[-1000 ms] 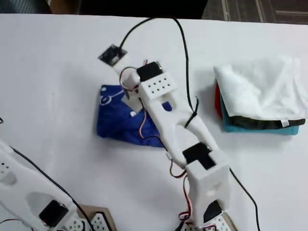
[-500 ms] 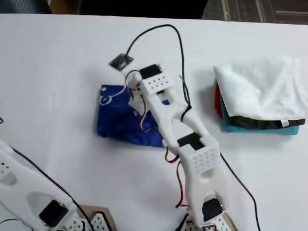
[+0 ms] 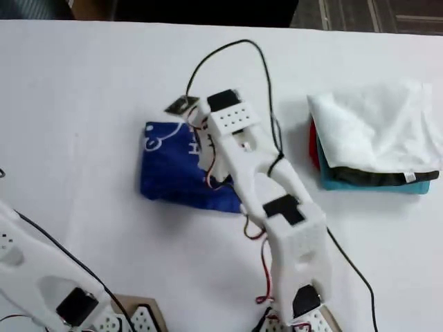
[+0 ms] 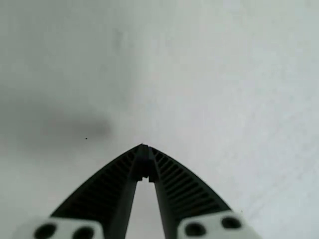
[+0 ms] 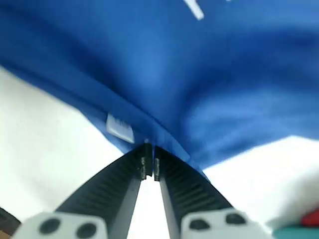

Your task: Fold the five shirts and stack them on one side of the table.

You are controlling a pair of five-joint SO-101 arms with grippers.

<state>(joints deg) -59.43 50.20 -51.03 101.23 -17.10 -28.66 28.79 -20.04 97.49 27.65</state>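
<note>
The blue shirt (image 3: 173,173) lies folded at the middle of the white surface (image 3: 83,83), a rough rectangle with its long axis running left to right in the high view, the near edge slanting down toward the right, and a white print (image 3: 154,142) at its far left corner. Since a second ago the right arm (image 3: 249,159) has pulled in: its wrist was out past the shirt's far edge and now sits right on that edge, and the shirt's far side looks much as it did. Up close, the right claw (image 5: 149,159) has its fingers drawn together to a thin slit, tips right at the blue hem beside a small white label (image 5: 119,127). I cannot tell whether any cloth is caught between them. The left arm (image 3: 34,277) hasn't budged in the near left corner, and the left claw (image 4: 143,154) is closed tight, holding nothing, over bare surface. Well apart, on the right side, the stack of folded shirts (image 3: 374,138) sits as before, with white on top, then dark, teal and red edges peeking out beneath.
</note>
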